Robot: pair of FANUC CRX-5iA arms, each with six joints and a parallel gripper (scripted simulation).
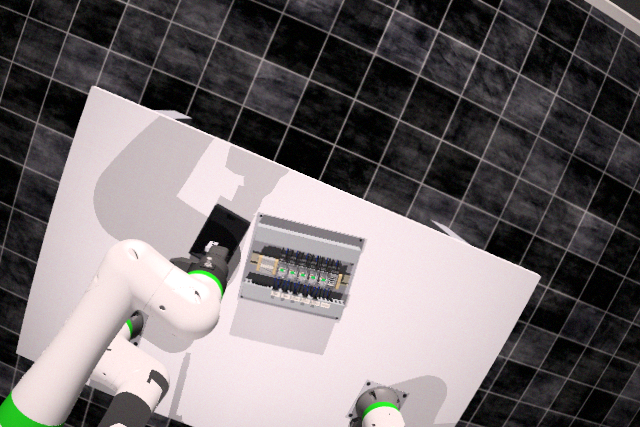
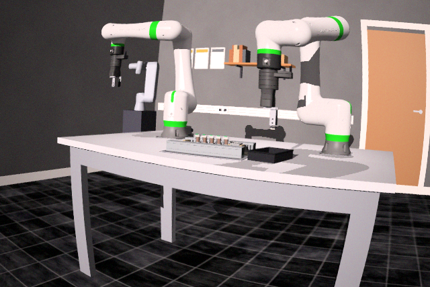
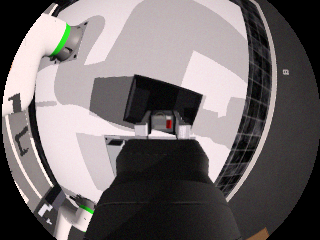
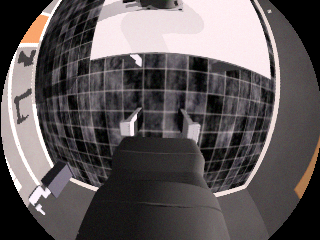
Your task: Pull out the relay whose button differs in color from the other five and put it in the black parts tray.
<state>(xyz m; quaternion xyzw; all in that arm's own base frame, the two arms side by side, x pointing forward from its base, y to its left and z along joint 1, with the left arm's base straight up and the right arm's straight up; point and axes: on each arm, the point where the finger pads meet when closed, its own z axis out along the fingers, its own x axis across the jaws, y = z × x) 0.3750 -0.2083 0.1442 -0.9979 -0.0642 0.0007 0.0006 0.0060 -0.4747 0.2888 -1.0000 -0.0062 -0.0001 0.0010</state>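
My left gripper (image 2: 273,126) (image 3: 162,118) is shut on the relay with the red button (image 3: 162,120), held above the table. In the left wrist view the relay overlaps the near side of the black parts tray (image 1: 225,224) (image 2: 264,156) (image 3: 161,93); in the exterior view it hangs well above the tray's height. The grey relay panel (image 1: 310,234) (image 2: 205,148) (image 3: 113,155) looks flat on the table. Five green-button relays (image 1: 302,274) (image 2: 211,139) stand in a row in it, apparently upright and level. My right gripper (image 2: 115,83) (image 4: 160,115) is open and empty, off beyond the table's edge.
The tray stands close beside the panel's end, with a narrow gap. The white table (image 1: 413,282) (image 2: 121,144) carries both arm bases. The right arm's base (image 1: 379,399) (image 2: 175,132) is well away from the tray.
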